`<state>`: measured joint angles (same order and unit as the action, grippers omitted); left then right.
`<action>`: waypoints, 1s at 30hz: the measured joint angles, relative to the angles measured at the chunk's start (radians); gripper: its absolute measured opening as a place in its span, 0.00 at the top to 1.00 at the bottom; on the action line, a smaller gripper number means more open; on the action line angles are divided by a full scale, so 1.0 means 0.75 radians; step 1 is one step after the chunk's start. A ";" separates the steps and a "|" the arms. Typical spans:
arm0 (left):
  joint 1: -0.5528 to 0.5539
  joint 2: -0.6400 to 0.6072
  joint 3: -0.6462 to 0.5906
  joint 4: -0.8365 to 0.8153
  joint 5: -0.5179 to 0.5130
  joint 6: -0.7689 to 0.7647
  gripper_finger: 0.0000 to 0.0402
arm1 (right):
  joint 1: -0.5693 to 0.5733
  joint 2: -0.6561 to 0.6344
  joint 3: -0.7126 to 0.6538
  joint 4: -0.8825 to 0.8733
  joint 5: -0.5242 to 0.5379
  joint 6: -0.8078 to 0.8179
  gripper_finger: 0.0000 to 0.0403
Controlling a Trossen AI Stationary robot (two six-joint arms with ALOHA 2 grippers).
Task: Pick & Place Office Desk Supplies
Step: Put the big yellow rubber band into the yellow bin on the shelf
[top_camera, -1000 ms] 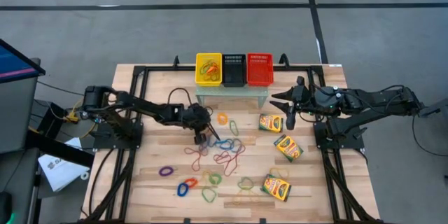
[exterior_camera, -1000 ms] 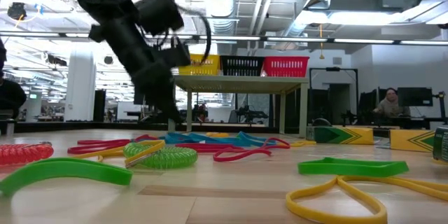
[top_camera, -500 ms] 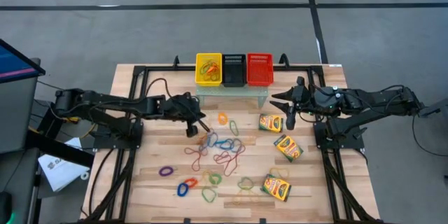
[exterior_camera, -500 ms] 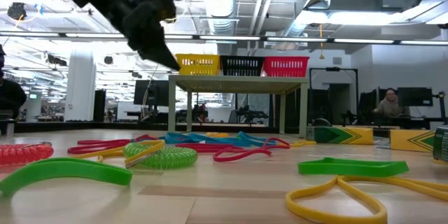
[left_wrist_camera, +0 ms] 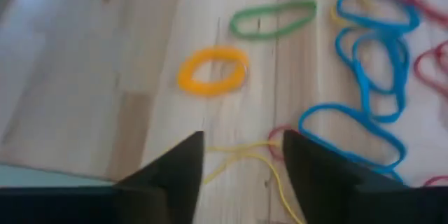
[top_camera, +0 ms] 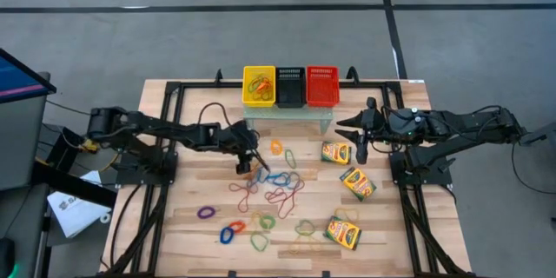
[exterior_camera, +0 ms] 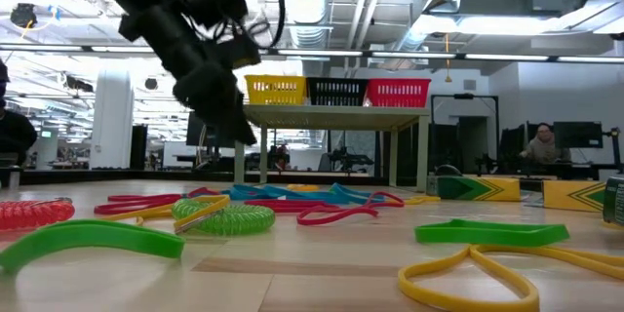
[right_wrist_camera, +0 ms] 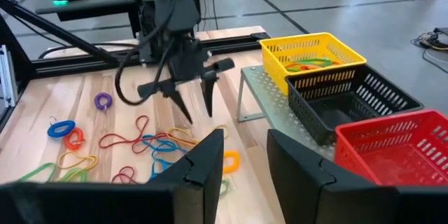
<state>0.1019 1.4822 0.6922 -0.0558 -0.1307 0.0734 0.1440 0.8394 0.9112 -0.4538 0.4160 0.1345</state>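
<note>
Rubber bands [left_wrist_camera: 364, 77] lie beneath open left gripper [left_wrist_camera: 241, 164]; untouched.

Even overhead light falls on the desk [top_camera: 200, 226] in the high view, with only faint, soft shadows. In the low view, ceiling strip lights [exterior_camera: 507, 56] glare against a dim hall, and the nearest rubber bands [exterior_camera: 93, 237] look soft. The left wrist view is blurred throughout; the right wrist view is bright and sharp.
</note>
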 joint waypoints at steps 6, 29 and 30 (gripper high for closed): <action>0.042 0.162 -0.001 0.029 -0.002 -0.011 0.34 | 0.000 0.000 0.000 -0.014 0.000 0.000 0.73; 0.059 0.222 -0.007 0.050 -0.011 -0.044 1.00 | 0.000 0.000 0.000 -0.033 -0.001 0.056 0.73; 0.052 0.201 -0.008 0.047 -0.011 -0.064 1.00 | 0.000 0.000 0.000 -0.033 -0.001 0.056 0.73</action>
<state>0.1408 1.6332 0.6864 -0.0208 -0.1385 0.0251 0.1440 0.8394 0.9112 -0.4787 0.4152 0.1762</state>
